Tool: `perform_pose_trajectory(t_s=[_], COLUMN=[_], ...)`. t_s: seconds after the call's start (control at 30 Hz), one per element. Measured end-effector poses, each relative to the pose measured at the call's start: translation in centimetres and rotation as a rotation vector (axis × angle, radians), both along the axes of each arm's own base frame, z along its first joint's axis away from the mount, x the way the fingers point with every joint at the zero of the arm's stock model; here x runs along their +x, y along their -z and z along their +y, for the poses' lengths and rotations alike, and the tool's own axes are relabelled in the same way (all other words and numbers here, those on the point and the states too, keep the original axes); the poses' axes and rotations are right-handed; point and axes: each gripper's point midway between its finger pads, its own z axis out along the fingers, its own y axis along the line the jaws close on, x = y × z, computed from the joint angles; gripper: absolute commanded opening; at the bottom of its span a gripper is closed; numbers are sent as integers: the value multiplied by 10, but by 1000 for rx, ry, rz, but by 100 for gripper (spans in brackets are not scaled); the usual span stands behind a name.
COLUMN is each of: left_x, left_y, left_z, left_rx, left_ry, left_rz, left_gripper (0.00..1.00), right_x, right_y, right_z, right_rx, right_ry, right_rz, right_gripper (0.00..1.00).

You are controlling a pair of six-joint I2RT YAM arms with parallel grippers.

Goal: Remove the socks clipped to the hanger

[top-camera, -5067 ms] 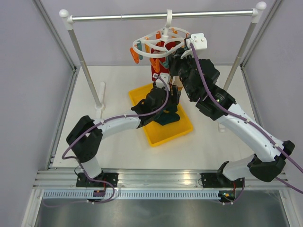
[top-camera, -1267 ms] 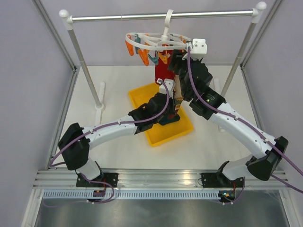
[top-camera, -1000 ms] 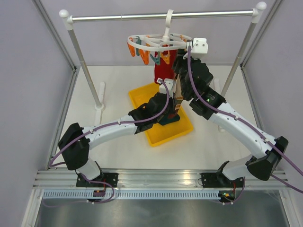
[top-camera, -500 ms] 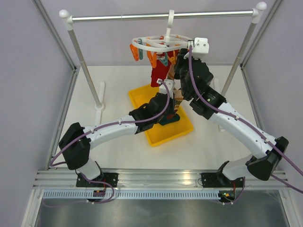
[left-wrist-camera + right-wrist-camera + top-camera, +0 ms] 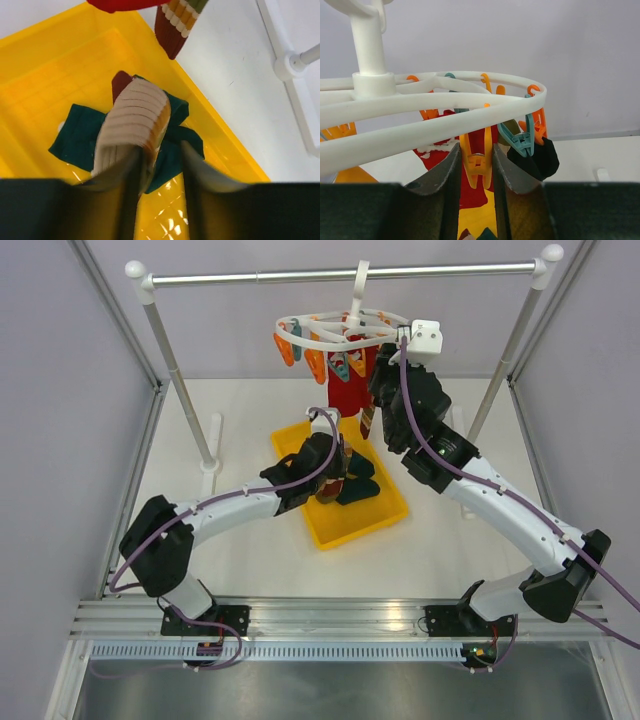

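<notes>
**Clip pinched, sock lying loose**

The hanger (image 5: 330, 330) is hanging from the metal rail (image 5: 300, 276), its ring nearly level. The red sock (image 5: 347, 390) is dangling straight down above the yellow tray (image 5: 335, 525). The right gripper (image 5: 475, 150) is squeezing an orange clip (image 5: 476, 165) beside a black sock (image 5: 540, 160). The left gripper (image 5: 161, 150) is slightly open over a tan sock (image 5: 132, 120) lying lengthwise across teal socks (image 5: 75, 135).

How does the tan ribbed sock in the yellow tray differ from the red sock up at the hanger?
The tan sock lies crumpled in the yellow tray on a teal sock; the red sock hangs from the hanger. The tan sock is pale and ribbed, the red sock bright. Both are limp fabric.
</notes>
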Motion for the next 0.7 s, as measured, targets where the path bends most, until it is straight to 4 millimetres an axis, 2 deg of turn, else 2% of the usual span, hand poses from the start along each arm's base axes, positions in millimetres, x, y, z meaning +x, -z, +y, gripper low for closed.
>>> perform_pose_trajectory(t_s=[0.07,0.1,0.37,0.47,0.6,0.7], left_x=[4,4,3,0,-9,-23], left_y=[1,1,-1,-9,-34,-53], left_z=[3,3,1,-4,-25,-49], left_rx=[-11,-15,-25,-50,-111,-132], left_ry=[-6,-4,5,32,113,179], left_rz=[9,11,14,3,-59,-116], left_gripper=[59,69,72,72,72,73], right_x=[0,0,-1,-1,-2,-2], right_y=[-1,-1,-2,-1,-1,-1], right_z=[0,0,-1,-1,-1,-1], right_rx=[0,0,-3,-4,1,3], right_ry=[0,0,0,-1,-2,-4], right_rz=[0,0,3,5,7,11], right_gripper=[8,8,8,8,8,7])
